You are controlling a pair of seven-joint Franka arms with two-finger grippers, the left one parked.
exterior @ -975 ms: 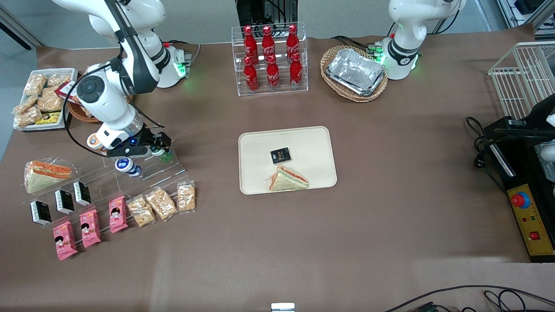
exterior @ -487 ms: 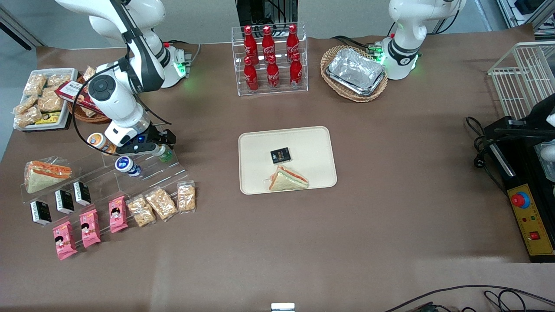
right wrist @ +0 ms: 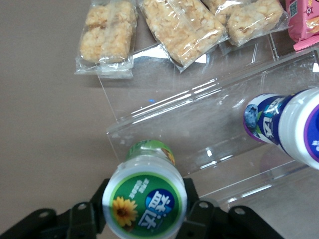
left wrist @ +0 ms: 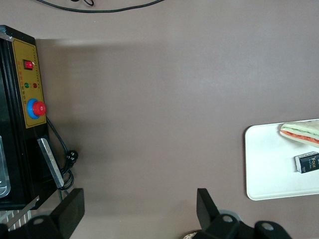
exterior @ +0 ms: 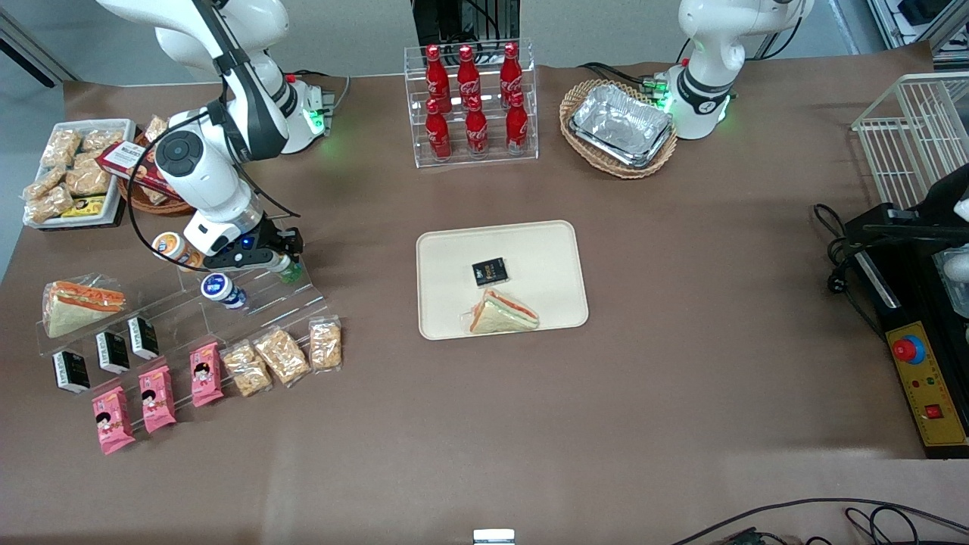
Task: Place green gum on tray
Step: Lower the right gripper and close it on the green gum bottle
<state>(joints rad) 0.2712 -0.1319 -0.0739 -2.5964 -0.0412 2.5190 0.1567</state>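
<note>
The black end effector (exterior: 281, 260), above the clear acrylic stand (exterior: 265, 299), is closing around the green gum (right wrist: 144, 199). The gum has a green body and a white lid with a green label showing a yellow flower and white lettering. Beside it lies a blue and purple canister (right wrist: 286, 122) with a white lid. The tray (exterior: 545, 250) is plain cream-beige and carries a black packet (exterior: 490, 272) and a white, orange and green sandwich (exterior: 503, 312). The surface (exterior: 681, 341) is brown.

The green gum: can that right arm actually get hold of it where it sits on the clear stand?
Yes, it seems so: the gripper is already closing around the green gum, above the clear stand. Nothing blocks it; the blue gum stands apart.
</note>
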